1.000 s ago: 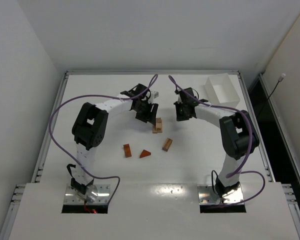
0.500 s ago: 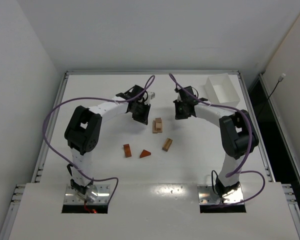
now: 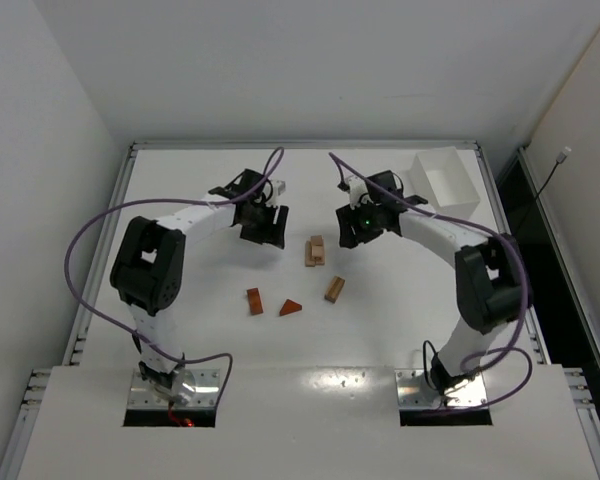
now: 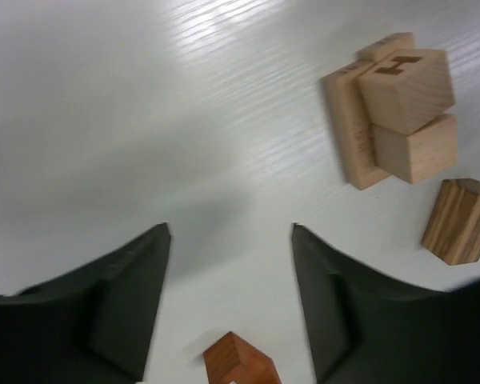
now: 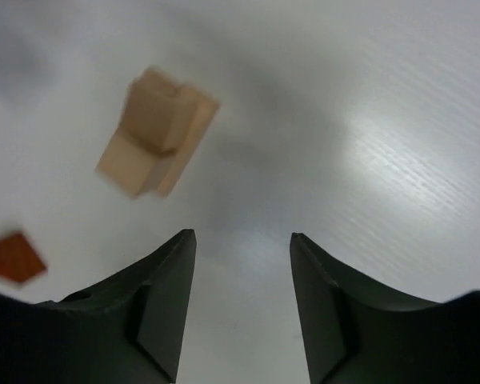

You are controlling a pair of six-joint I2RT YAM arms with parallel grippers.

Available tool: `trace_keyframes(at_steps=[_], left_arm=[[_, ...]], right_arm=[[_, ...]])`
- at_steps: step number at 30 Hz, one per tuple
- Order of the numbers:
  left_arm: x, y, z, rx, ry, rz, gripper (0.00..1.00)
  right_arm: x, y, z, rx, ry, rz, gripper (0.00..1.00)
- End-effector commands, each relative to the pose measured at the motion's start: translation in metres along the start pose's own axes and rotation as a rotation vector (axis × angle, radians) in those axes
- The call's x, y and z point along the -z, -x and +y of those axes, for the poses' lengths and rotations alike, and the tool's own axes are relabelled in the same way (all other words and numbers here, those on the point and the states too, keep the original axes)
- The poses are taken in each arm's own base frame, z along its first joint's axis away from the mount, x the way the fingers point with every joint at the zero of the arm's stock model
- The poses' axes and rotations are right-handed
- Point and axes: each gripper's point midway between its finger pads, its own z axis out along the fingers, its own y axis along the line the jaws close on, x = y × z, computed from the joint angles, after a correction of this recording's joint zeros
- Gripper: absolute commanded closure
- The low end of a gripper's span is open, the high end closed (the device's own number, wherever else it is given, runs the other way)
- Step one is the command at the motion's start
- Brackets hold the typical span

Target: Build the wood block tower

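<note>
The tower [image 3: 315,250] is a low stack of light tan wood blocks in the middle of the table; it also shows in the left wrist view [image 4: 392,104] and, blurred, in the right wrist view [image 5: 156,132]. My left gripper [image 3: 263,230] hangs to its left, open and empty [image 4: 230,228]. My right gripper [image 3: 351,234] hangs to its right, open and empty [image 5: 242,234]. Nearer the arm bases lie a reddish-brown brick [image 3: 254,301], a reddish-brown wedge [image 3: 291,307] and a striped tan block [image 3: 334,289]. The striped block [image 4: 458,220] and a reddish-brown piece [image 4: 240,364] appear under the left wrist.
A white rectangular box [image 3: 444,180] stands at the back right of the table. Purple cables loop above both arms. A raised rail [image 3: 130,200] runs along the table's left, back and right sides.
My left gripper has drawn back to the left, away from the stack. The right wrist has risen slightly. The blocks have not moved.
</note>
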Motion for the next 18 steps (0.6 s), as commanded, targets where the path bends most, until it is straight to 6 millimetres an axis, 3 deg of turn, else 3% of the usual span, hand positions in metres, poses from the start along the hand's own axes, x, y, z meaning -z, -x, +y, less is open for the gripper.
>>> trace_keyframes(at_steps=[1,2,3,5,6,7,9,14,18], left_arm=[[0.025,0.013,0.013,0.028,0.022,-0.080,0.37],[0.029,0.011,0.018,0.036,0.035,-0.086,0.27],[0.034,0.015,0.024,0.048,0.042,-0.100,0.22],[0.038,0.018,0.028,0.056,0.047,-0.112,0.12],[0.039,0.019,0.034,0.057,0.054,-0.116,0.10],[0.041,0.016,0.032,0.056,0.044,-0.114,0.08],[0.043,0.012,0.035,0.065,0.041,-0.112,0.07],[0.043,-0.015,0.024,0.086,-0.023,-0.090,0.07],[0.049,-0.010,0.024,0.080,-0.015,-0.112,0.06]], right_arm=[[0.048,-0.001,0.039,0.367,0.288,-0.060,0.51],[0.061,-0.020,0.056,0.413,0.408,-0.016,0.48],[0.068,-0.026,0.058,0.562,0.447,-0.032,0.45],[0.083,-0.051,0.062,0.712,0.527,0.019,0.38],[0.086,-0.059,0.065,0.702,0.546,0.052,0.35],[0.090,-0.060,0.062,0.808,0.547,0.037,0.30],[0.094,-0.064,0.060,0.921,0.544,0.034,0.23],[0.100,-0.072,0.067,1.125,0.569,0.011,0.22],[0.101,-0.085,0.076,1.294,0.587,-0.033,0.22]])
